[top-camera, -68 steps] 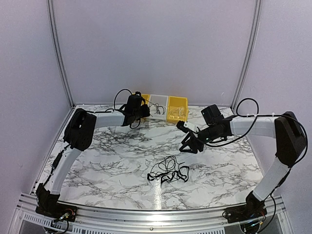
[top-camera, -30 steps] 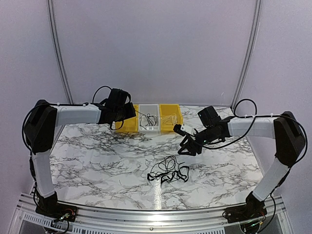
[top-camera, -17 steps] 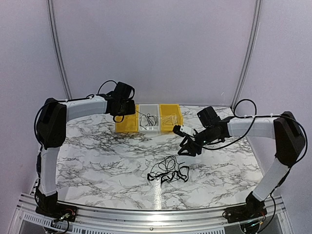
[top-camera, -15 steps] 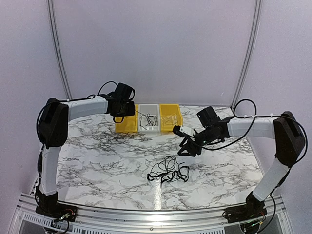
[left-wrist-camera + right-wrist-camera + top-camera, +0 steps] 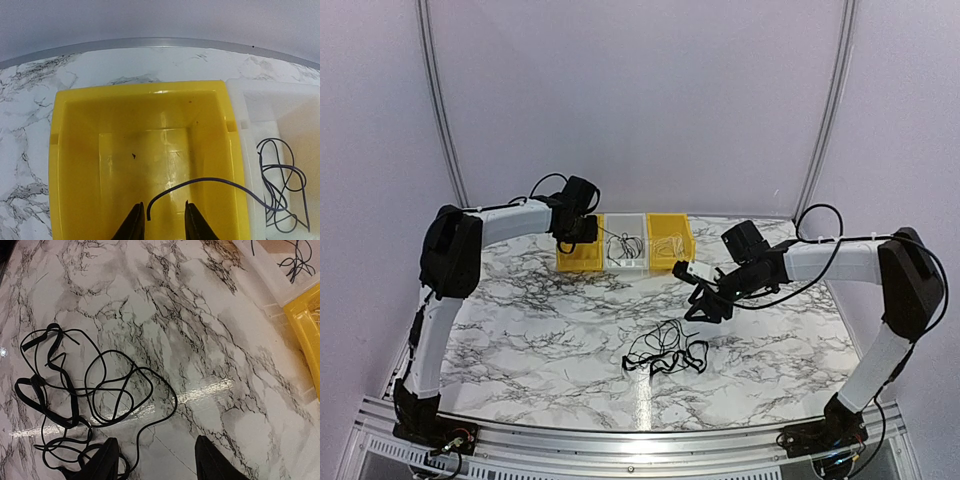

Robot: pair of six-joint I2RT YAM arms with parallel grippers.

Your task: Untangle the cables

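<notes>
The cables [image 5: 665,352] lie in a loose black tangle on the marble table's near middle, also in the right wrist view [image 5: 176,401]. My right gripper [image 5: 706,305] [image 5: 156,440] hovers open just behind and right of the tangle, touching nothing. My left gripper [image 5: 582,232] [image 5: 163,206] is over the left yellow bin [image 5: 135,87]. Its jaws stand apart, with the free end of a thin dark cable [image 5: 215,179] between them, close to the left finger and not clamped. That cable runs right into the white bin [image 5: 270,90], where the remainder of it coils.
Three small bins stand in a row at the back: yellow [image 5: 578,260], white [image 5: 627,262], yellow [image 5: 670,255]. The right yellow bin [image 5: 307,325] holds pale thin cords. Bare marble surrounds the tangle. The rear wall rises directly behind the bins.
The row of bins sits further left and nearer than in the oldest frame. My left arm has folded up and its wrist has edged left over the left bin. The right arm barely shifted.
</notes>
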